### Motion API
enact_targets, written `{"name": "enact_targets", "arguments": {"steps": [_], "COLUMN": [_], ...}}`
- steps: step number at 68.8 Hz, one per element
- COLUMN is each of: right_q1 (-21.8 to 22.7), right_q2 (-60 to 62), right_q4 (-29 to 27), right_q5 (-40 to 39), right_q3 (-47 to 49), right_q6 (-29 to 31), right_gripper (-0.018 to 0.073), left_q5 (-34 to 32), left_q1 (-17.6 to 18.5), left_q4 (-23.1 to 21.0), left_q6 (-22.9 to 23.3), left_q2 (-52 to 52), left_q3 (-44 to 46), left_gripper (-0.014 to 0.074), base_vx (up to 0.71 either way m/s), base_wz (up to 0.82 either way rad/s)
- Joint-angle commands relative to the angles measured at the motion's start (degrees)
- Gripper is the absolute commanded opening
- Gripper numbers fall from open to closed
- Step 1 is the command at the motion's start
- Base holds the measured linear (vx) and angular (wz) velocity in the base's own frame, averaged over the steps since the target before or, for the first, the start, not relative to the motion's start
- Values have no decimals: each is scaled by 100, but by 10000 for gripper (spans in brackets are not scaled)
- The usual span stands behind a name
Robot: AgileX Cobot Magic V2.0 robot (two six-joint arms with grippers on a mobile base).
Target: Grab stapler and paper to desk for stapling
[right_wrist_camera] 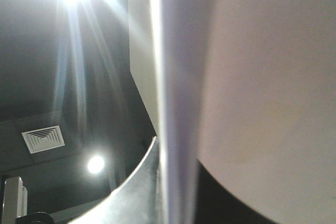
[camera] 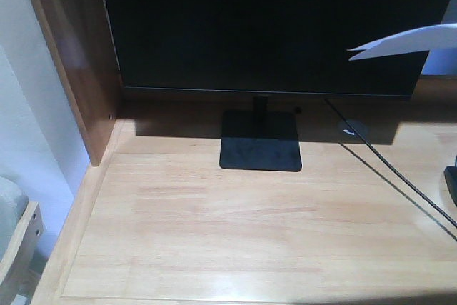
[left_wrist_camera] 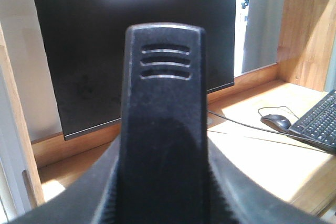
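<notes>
The black stapler (left_wrist_camera: 163,103) stands upright and fills the middle of the left wrist view, three grooves at its top end. My left gripper (left_wrist_camera: 164,187) is shut on it, its dark fingers (left_wrist_camera: 86,200) pressing from both sides. The white paper (right_wrist_camera: 252,77) runs edge-on through the right wrist view, and my right gripper (right_wrist_camera: 176,203) is shut on it, facing the ceiling. In the front view a corner of the paper (camera: 410,39) hangs in the air at the upper right, above the light wooden desk (camera: 250,233). Neither gripper shows in the front view.
A dark monitor (camera: 264,26) on a black stand (camera: 260,141) sits at the desk's back. A black cable (camera: 400,176) crosses the right side. A mouse (left_wrist_camera: 275,121) and keyboard (left_wrist_camera: 320,124) lie to the right. A brown side panel (camera: 71,55) bounds the left.
</notes>
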State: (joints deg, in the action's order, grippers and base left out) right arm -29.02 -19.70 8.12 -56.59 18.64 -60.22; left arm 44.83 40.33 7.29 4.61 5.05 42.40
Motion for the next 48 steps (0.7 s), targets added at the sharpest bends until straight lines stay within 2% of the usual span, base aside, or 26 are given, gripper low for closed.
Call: {"name": "enact_targets", "arguments": {"steps": [1, 23, 31, 48], "right_q1": [-11, -11, -11, -11], "right_q2": [-70, -70, -70, -70], "right_q4": [17, 17, 17, 17], "right_q5": [-167, -167, -167, -167], "right_q3": [169, 169, 169, 169], "right_q6": [40, 40, 40, 40], "right_gripper": [-10, -10, -10, -10], "left_q5": [-657, -423, -536, -690], "left_q1": [9, 9, 9, 9], "left_q4": [7, 104, 120, 217], "left_q6": [12, 12, 12, -63], "left_q2": [125, 144, 165, 990], "left_q3": [142, 118, 50, 68], "left_gripper": [-6, -6, -6, -6], "base_vx": [0, 0, 0, 0], "base_wz": [0, 0, 0, 0]}}
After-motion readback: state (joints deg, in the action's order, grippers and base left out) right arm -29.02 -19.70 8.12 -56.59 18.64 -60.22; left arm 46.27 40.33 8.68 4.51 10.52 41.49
